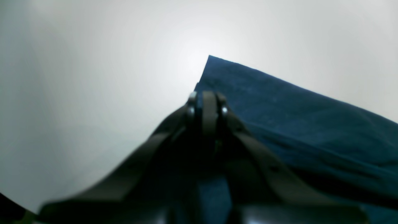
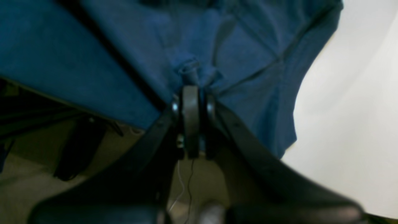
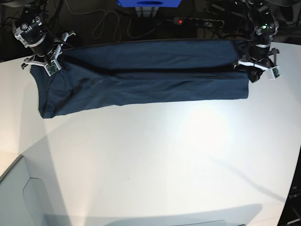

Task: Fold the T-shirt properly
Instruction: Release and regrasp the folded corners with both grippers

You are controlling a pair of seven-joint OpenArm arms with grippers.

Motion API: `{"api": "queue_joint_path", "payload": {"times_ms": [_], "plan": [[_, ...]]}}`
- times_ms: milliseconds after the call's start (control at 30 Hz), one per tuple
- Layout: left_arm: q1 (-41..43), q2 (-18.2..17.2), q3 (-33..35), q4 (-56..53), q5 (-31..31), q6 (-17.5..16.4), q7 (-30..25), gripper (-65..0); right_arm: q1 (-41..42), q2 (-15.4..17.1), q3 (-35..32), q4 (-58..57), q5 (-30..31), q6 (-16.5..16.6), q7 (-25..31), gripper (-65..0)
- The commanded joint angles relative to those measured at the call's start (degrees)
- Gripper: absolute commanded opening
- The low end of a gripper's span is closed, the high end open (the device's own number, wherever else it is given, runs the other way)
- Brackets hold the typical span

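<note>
In the left wrist view the left hand (image 1: 206,101) had its fingers pressed together on an edge of the T-shirt (image 1: 295,124), whose dark blue cloth ran off to the right of the fingers and ended in a sharp corner just beyond them, with bare white surface (image 1: 77,77) to the left and behind. In the right wrist view the right hand (image 2: 190,93) was likewise pinched tight on the T-shirt (image 2: 242,62), a small tuft of bunched cloth standing up just past its fingertips and seams fanning out from the grip; the cloth's free edge hung toward the pale surface (image 2: 348,109) at the right, while blurred dark shapes lay below the cloth at the left, too unclear to name. From the base camera the near half of the white surface (image 3: 150,165) lay bare, and beyond it the T-shirt (image 3: 150,87) stretched as a long, folded band across the far part of the surface, held at its ends by the right hand (image 3: 51,66) at the picture's left and the left hand (image 3: 256,66) at the picture's right; behind the far edge, cables (image 3: 103,21) and a power strip (image 3: 197,21) with a red light lay on the dark floor beside a blue box (image 3: 149,4)
</note>
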Motion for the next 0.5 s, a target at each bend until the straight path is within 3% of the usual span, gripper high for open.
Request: {"api": "queue_joint_path", "payload": {"times_ms": [0, 233, 367, 467], "plan": [[0.2, -0.4, -0.4, 0.8, -0.5, 0.1, -1.1, -65.0, -0.2, 0.6, 0.4, 1.0, 0.6, 1.1, 0.8, -59.0], [1.7, -0.4, -0.2, 1.2, -0.5, 0.2, -1.0, -65.0, -0.6, 0.7, 0.9, 3.6, 0.6, 1.1, 1.0, -27.5], [1.7, -0.4, -0.2, 1.2, -0.5, 0.2, -1.0, -63.5, -0.2, 0.7, 1.0, 6.6, 0.6, 1.1, 1.0, -23.7], [2.3, -0.4, -0.4, 1.2, -0.5, 0.2, -1.0, -49.9, 1.6, 0.7, 0.6, 6.7, 0.6, 1.1, 0.7, -24.0]]}}
